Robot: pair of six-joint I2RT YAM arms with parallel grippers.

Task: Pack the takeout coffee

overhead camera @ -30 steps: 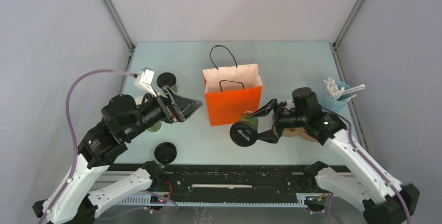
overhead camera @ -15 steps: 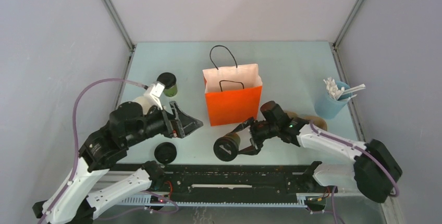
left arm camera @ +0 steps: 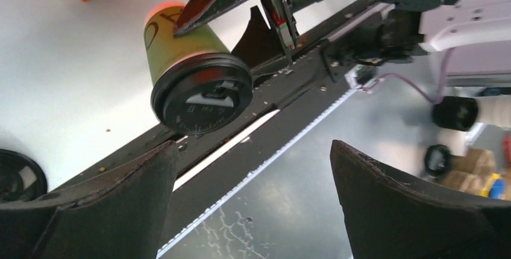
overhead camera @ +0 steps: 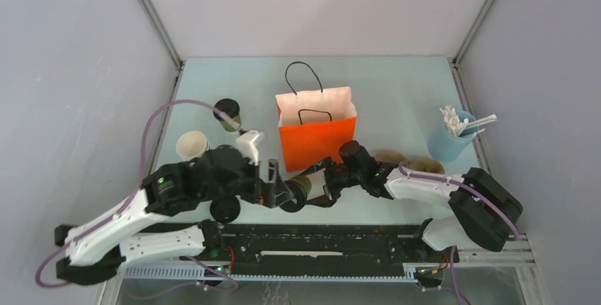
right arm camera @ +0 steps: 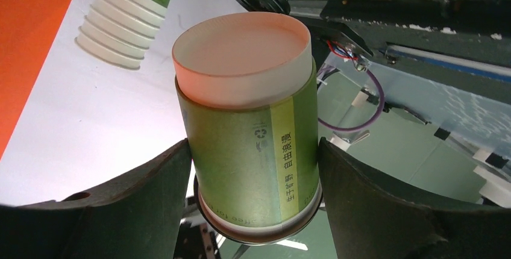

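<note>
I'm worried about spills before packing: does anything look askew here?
Yes. The right gripper holds a lidded green cup tipped nearly sideways, its black lid aimed at the open left gripper. A takeout coffee should be upright. No spill shows.

In the last second the right gripper (overhead camera: 310, 190) hauled the lidded cup (overhead camera: 299, 189) left and nearer, from the bag (overhead camera: 317, 142)'s right front corner to its left half. The left gripper (left arm camera: 253, 146) swung in from the left, jaws wide, now facing the cup's top. The cup stack (overhead camera: 191, 145) is now uncovered and the loose lid (overhead camera: 225, 211) half hidden.
</note>
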